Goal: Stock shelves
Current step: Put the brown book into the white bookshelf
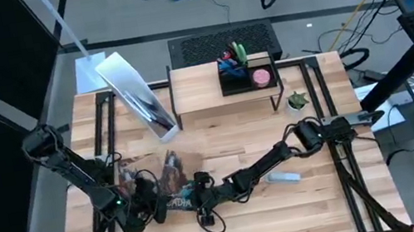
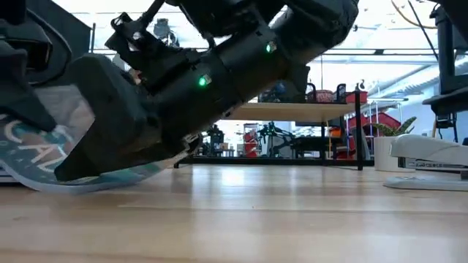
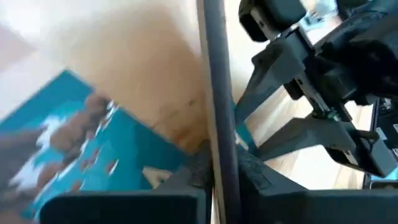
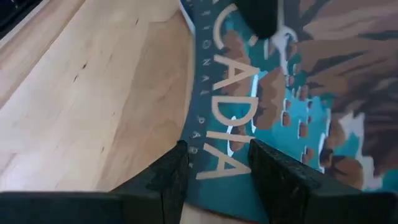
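- Right claw [image 4: 214, 165] sits low over the front of the surface [image 1: 290, 211], its fingers [image 4: 166, 180] parted a little across the edge of a teal booklet [image 4: 273, 106] lettered "ACADIA".
- Left claw [image 1: 147, 203] meets the same booklet from the other side; whether it grips cannot be told.
- A shelf stands at the back, bearing a black organizer tray [image 1: 247, 75].
- White file box [image 1: 136, 94] leans beside it.

Over at the table's [image 1: 220, 143] left rear, the white magazine file box [image 1: 134, 94] lies tipped over. A black organizer tray [image 1: 247, 75] holds pens and something pink — a small green plant [image 1: 297, 100] and a stapler [image 1: 283, 177] sit right.
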Robot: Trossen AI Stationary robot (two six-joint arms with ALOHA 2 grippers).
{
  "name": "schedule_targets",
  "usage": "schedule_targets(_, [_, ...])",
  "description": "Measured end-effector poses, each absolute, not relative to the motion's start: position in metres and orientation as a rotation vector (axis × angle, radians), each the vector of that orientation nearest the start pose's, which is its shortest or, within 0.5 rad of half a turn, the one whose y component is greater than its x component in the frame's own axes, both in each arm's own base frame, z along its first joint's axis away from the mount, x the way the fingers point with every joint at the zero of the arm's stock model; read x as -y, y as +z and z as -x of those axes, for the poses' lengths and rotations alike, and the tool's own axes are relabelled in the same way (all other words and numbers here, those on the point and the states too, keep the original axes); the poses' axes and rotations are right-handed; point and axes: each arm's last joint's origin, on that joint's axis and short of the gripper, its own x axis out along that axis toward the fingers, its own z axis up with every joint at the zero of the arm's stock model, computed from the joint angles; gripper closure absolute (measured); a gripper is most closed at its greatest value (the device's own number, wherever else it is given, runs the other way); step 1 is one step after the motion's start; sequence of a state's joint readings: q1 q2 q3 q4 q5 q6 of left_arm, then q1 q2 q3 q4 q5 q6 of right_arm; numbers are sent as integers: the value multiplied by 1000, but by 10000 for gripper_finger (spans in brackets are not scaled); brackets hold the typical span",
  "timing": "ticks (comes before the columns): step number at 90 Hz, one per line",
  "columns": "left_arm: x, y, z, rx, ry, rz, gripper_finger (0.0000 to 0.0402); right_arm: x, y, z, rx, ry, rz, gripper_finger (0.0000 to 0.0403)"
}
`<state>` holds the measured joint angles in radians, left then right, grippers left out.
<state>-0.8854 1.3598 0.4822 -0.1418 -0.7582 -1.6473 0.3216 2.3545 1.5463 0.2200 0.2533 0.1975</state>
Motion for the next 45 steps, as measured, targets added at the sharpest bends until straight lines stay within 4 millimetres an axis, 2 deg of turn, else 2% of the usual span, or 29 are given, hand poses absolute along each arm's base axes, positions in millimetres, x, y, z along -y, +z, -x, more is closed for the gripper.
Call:
schedule_targets(25, [155,154,-168,-509,402,661,398,-159,153,-453,-655,-24,34,250])
schedule_targets(45, [150,176,-185,-440,473,452,399,-181,192,-422,-655,-162,150,250])
